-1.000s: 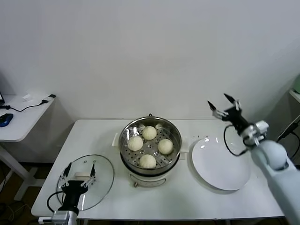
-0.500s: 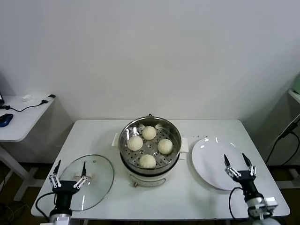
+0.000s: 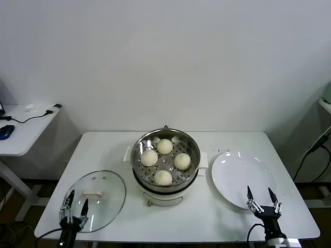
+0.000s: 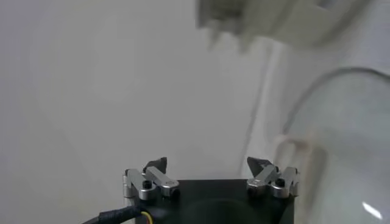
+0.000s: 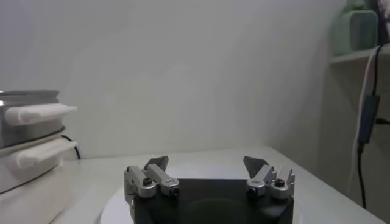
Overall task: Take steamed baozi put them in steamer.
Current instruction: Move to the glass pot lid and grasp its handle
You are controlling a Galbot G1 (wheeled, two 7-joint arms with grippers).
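Now, operator, you are looking at a scene that reads as finished:
Steamed baozi [image 3: 164,161]: all four are sitting inside the steamer, spread in a loose ring on its perforated floor, apart from one another.
Steamer [image 3: 192,143]: it is standing uncovered at the middle of the desk [image 3: 207,217], on its white pot base.
Plate [image 3: 243,178]: it is lying bare just beside the steamer on your right, with nothing on it.
Glass lid [image 3: 106,199]: it is resting flat on the desk at your left, well apart from the steamer.
What has just changed: a second ago your right arm was raised high behind the plate; it has dropped to the near desk edge, and the left arm has sunk lower beside the lid too.
Right end effector [image 3: 262,198]: it is hanging below the near rim of the plate, fingers spread wide, carrying nothing.
Left end effector [image 3: 74,205]: it is sitting at the near edge of the lid, also spread wide and carrying nothing.
Meaning for the task: you are likely seeing both arms retiring, since no bun is left outside the steamer to fetch.
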